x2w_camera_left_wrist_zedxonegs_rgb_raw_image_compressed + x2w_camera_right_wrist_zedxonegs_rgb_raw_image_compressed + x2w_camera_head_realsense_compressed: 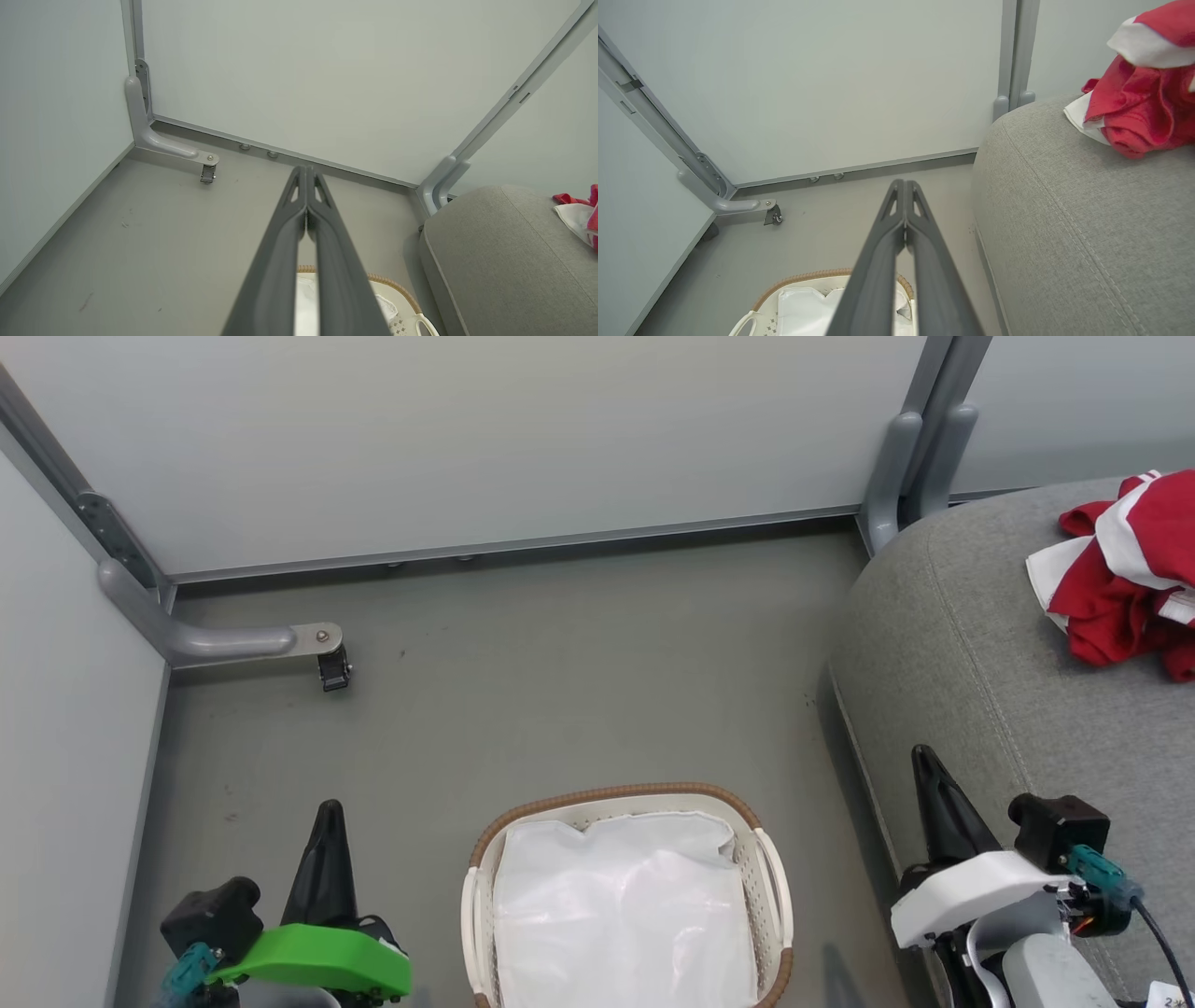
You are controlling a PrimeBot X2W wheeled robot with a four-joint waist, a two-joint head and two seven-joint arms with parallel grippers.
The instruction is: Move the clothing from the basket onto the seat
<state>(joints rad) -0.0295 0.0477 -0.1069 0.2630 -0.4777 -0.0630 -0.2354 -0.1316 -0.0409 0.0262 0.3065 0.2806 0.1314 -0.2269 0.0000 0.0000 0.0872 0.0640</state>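
Head view: the basket [597, 795] stands on the floor [560, 663] just off the seat's [980, 663] left edge, at the bottom middle of the picture. Its white liner [625, 915] lies loose across the inside, and judging from the part that shows, the basket looks emptied of red cloth. The clothing [1120, 579] lies in a crumpled red-and-white heap on top of the seat, toward its far right edge and well apart from the basket. That placement suggests the transfer is done or nearly so. The left gripper [329, 810] hovers over the floor to the basket's left, and the right gripper [924, 758] hovers over the seat's near left edge. Both point away from the robot, carry nothing, and flank the basket as if parked at rest.

Left wrist view: the left gripper's [307, 170] two fingers are pressed together at the tips with nothing between them. It is aimed at the far wall panel, above the basket's rim [397, 289]. The seat [504, 256] rises at the right, with a bit of the clothing [569, 199] at its far right edge.

Right wrist view: the right gripper [904, 183] is likewise closed tip to tip on nothing. The basket [808, 276] and its liner [803, 308] sit below it on the floor. The clothing [1139, 112] rests bunched on the seat [1087, 210] near its far right corner, clear of the rounded edge, so it seems unlikely to slide off.
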